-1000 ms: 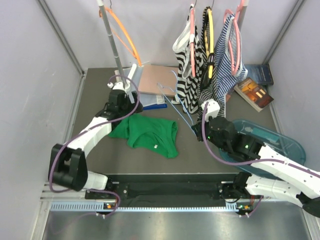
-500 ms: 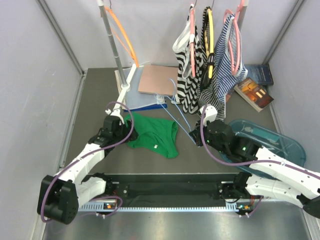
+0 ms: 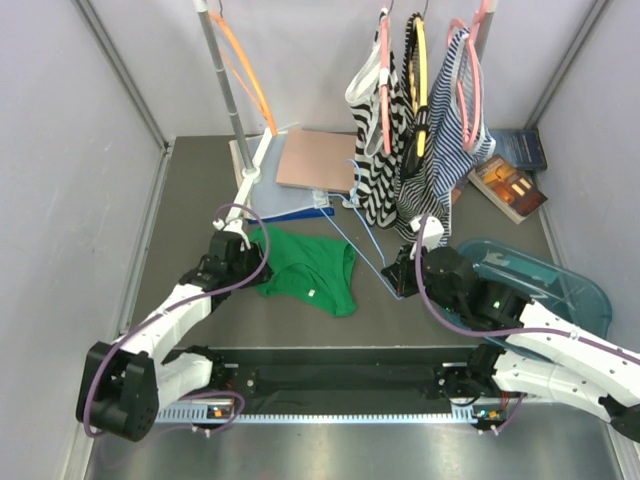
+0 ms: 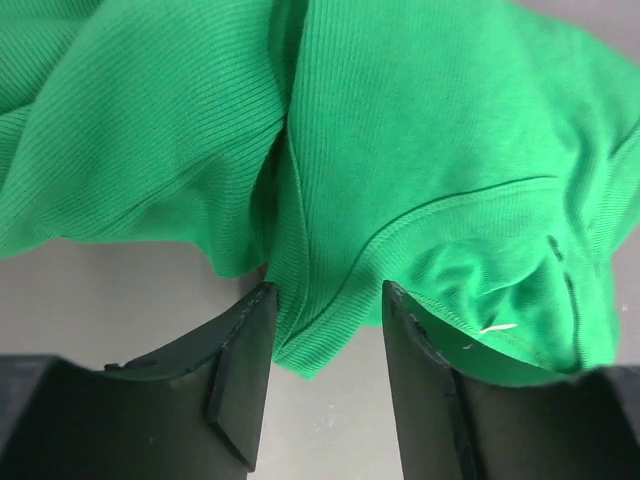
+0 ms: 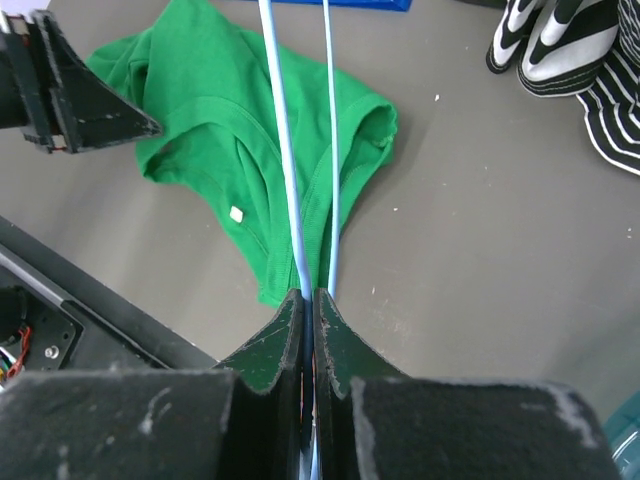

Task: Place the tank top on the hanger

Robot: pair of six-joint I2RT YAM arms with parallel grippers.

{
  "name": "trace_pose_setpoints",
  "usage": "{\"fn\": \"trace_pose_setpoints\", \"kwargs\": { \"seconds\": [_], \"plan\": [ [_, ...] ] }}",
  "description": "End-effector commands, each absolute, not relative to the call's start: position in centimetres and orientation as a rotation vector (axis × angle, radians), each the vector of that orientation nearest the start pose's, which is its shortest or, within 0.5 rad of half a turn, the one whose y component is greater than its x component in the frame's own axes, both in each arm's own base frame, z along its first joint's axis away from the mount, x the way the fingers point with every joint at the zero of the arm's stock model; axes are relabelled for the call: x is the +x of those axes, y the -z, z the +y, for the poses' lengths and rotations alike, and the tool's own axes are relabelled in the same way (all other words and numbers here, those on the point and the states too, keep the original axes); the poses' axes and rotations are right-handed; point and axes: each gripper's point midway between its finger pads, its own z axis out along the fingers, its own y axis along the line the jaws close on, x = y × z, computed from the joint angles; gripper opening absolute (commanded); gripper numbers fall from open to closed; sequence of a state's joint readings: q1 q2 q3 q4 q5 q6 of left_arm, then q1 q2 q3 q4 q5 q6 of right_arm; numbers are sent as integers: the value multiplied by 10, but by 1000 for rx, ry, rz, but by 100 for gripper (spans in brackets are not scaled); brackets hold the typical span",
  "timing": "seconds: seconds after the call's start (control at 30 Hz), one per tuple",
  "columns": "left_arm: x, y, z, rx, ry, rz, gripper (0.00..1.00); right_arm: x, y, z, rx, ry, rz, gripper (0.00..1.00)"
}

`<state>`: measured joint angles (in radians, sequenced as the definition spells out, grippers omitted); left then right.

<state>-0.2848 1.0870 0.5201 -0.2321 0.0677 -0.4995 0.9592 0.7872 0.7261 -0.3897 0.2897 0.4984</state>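
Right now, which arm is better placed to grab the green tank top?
Left. The left pincer sits open astride an edge fold of the tank top; the right pincer is shut on the hanger.

Table: dark grey matte top (image 3: 190, 200), the landmark for every line below.
Back wall: pale lilac-grey panel (image 3: 310, 60) rising behind the table's far edge.
Left wall (image 3: 60, 250): same pale panel, along the table's left side.
Right wall (image 3: 610, 150): same, along its right side.
Left strut (image 3: 120, 75): grey metal bar above the far-left corner.
Right strut (image 3: 570, 60): same, above the far-right corner.
Pole (image 3: 222, 80): grey upright at the table's far left.
Rail (image 3: 340, 375): black bar along the near edge.
Light: even, with soft shadows on the table.
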Motion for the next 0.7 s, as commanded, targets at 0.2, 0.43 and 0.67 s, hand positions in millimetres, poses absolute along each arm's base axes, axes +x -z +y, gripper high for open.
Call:
{"fn": "trace_pose_setpoints", "kwargs": {
  "seconds": [0.2,0.43,0.67],
  "plan": [
    [272,-82,-120,-202,534,2313,40,174,-240,196,-358,-643,1972,0],
    [275,-74,-119,-207,516,2341,25,158,-232,198,-419,-713,1997,0],
    [280,-90,-123,-200,546,2296,0,136,-228,216,-553,-854,1995,0]
  ]
}}
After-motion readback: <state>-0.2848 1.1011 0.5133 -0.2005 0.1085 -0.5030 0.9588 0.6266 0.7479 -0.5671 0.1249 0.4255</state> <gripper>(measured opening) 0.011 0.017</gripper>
